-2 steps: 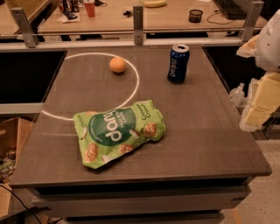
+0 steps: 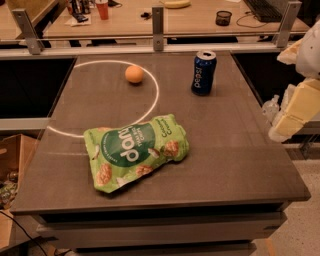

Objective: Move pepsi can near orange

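The pepsi can (image 2: 204, 73) stands upright at the back right of the dark table (image 2: 235, 150); it is dark blue with white lettering and a silver top. The orange (image 2: 134, 74) lies at the back left of centre, inside a white circle line (image 2: 156, 92) drawn on the table, well apart from the can. My gripper (image 2: 296, 109) shows as pale blocky parts at the right edge of the view, off the table's right side, to the right of the can and nearer the camera, holding nothing that I can see.
A green snack bag (image 2: 135, 151) lies flat in the middle front of the table. A rail with metal posts (image 2: 158, 27) runs behind the table. Beyond it is a desk with a red cup (image 2: 102, 9) and a banana (image 2: 177, 4). A cardboard box (image 2: 11, 165) stands on the floor at left.
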Motion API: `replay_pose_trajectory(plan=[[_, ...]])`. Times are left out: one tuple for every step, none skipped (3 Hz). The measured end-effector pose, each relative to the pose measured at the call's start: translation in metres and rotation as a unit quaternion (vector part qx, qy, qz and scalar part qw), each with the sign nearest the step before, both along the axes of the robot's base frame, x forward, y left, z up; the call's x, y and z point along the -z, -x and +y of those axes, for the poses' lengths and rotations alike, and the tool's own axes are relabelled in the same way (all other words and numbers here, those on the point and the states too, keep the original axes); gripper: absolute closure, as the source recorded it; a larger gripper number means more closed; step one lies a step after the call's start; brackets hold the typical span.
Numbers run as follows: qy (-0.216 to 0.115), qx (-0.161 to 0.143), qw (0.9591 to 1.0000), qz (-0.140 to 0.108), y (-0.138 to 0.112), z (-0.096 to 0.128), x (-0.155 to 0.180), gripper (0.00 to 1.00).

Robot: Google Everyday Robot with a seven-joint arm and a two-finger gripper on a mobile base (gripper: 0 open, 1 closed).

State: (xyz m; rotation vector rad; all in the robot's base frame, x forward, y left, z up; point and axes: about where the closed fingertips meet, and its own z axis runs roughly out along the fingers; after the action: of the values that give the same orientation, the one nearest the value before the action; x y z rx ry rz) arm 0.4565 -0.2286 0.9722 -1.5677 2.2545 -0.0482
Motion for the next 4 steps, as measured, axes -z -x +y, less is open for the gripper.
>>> replay_pose_trajectory(plan=[[-0.068, 0.056, 0.9957, -0.028, -0.025, -0.021, 0.009, 0.0], [-0.158, 0.096, 0.9799, -0.074, -0.049, -0.044, 0.019, 0.0], [-0.251, 0.104, 0.9538, -0.127, -0.072, -0.067, 0.023, 0.0], [-0.312, 0.084, 0.9333, -0.157, -0.09, -0.077, 0.027, 0.0]])
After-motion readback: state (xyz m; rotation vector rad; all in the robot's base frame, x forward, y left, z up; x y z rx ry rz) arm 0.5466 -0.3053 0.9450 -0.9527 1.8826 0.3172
